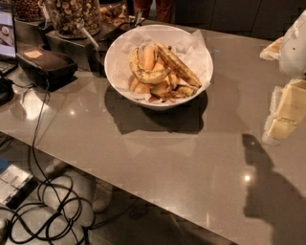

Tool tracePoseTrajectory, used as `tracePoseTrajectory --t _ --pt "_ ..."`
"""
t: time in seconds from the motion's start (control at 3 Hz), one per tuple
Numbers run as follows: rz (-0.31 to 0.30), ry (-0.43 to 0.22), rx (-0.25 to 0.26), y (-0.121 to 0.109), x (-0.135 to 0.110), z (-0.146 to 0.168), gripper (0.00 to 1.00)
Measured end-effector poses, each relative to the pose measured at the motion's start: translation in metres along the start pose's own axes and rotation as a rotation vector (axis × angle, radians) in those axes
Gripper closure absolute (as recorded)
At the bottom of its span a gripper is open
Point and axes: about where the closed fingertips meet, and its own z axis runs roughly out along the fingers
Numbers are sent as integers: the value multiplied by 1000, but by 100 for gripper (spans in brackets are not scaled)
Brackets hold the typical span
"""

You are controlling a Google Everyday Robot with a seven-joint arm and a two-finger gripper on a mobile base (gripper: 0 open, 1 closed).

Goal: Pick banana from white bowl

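Observation:
The white bowl (114, 57) stands on the grey table at the back centre, lined with crumpled white paper. In it the long, nearly straight overripe banana (178, 65) lies diagonally on the right side, dull yellow with heavy dark streaks. A shorter curved speckled banana (143, 73) lies to its left, among smooth orange-yellow fruit pieces (149, 56). My gripper (284, 112) hangs at the right edge of the view, cream-coloured below a white arm. It is well to the right of the bowl, above the table, and holds nothing that I can see.
Glass jars of snacks (71, 14) and a black device (45, 64) stand left of the bowl. A screen (5, 28) is at the far left. Cables (38, 143) hang over the table's front-left edge to the floor.

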Motion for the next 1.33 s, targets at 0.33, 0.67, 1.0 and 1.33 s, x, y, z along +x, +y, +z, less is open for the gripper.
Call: tracePoseTrajectory --t 0.33,0.67,1.0,1.33 --pt "0 0 0 0 0 0 0" --pt "42 24 -11 -6 -3 1 0" --pt "139 54 -96 -48 -43 20 0" --pt "132 29 -66 -54 -50 20 0"
